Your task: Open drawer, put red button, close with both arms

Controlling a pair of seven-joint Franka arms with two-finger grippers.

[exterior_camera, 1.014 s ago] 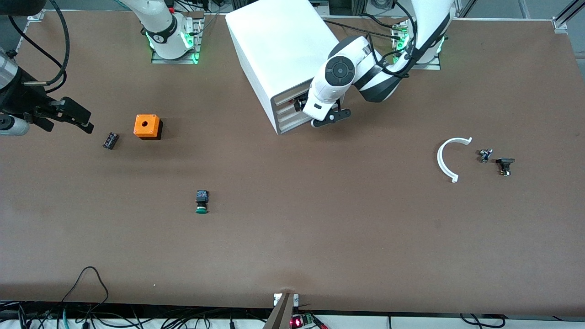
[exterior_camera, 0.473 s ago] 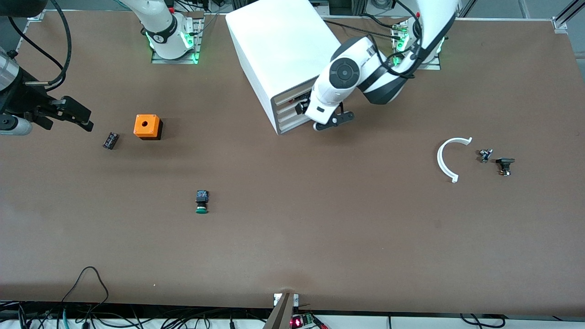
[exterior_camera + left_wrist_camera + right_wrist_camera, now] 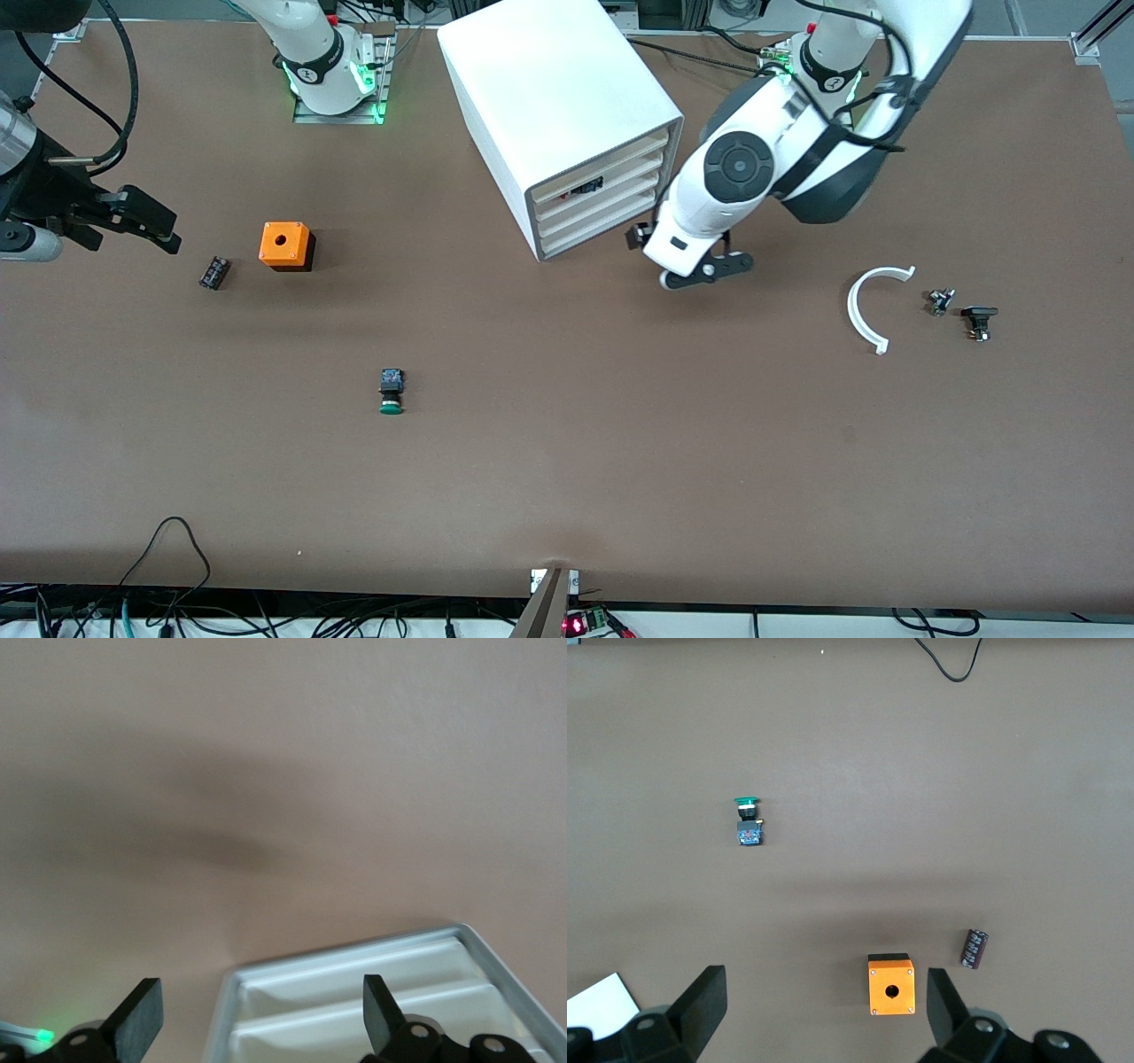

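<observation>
The white cabinet [image 3: 554, 89] stands between the two arm bases. The drawer [image 3: 625, 182], second highest, has its cream front level with the other fronts. A small dark and red shape, which looks like the red button [image 3: 586, 187], shows in the slot above that front. My left gripper [image 3: 675, 259] hangs open and empty just off the cabinet's front, toward the left arm's end. In the left wrist view its fingers [image 3: 137, 1019] frame a corner of the cabinet [image 3: 354, 992]. My right gripper [image 3: 133, 221] waits open and empty over the right arm's end; its wrist view shows its fingertips [image 3: 943, 1010].
An orange box [image 3: 285, 245] with a hole and a small dark cylinder [image 3: 213, 272] lie near the right gripper. A green-capped button [image 3: 391, 392] lies nearer the camera. A white curved piece [image 3: 873, 306] and two small dark parts [image 3: 978, 321] lie toward the left arm's end.
My left gripper has drawn away from the cabinet front toward the left arm's end, uncovering the drawer fronts. The right arm has hardly moved.
</observation>
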